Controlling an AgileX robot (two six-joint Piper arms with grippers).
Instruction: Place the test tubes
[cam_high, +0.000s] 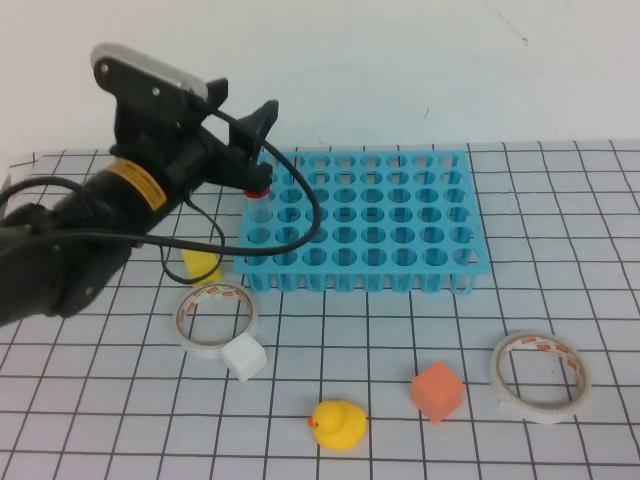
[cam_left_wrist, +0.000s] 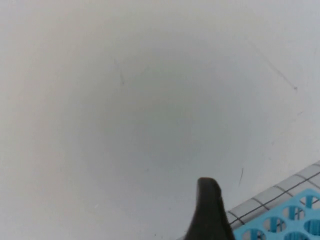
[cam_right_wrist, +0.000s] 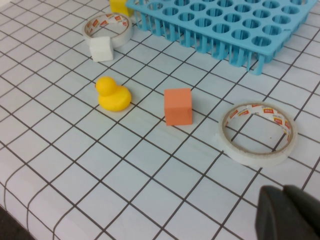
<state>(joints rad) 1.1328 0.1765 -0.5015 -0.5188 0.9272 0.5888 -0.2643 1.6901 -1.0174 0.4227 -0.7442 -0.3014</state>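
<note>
One tube, high view: red-capped test tube (cam_high: 258, 203) upright in blue rack (cam_high: 440, 235), left-edge hole, which props it.
Left gripper (cam_high: 257, 145): just above the tube, jaws apart, gripping nothing.
Left wrist view: one fingertip (cam_left_wrist: 207, 210) and a rack corner; tube hidden.
Right wrist view: right gripper (cam_right_wrist: 290, 215) closed, empty, parked near tape roll (cam_right_wrist: 257, 132); unseen from above.

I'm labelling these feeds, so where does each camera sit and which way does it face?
High: raised on the robot's side, angled down at the table; left arm shows, left pincer open beside the test tube in the rack.
Left wrist: on that arm, facing the white wall past the rack's corner; one finger shows.
Right wrist: on the right arm, facing duck and rack; shut right pincer shows.
Shared: duck and rack, in high and right wrist.
</note>
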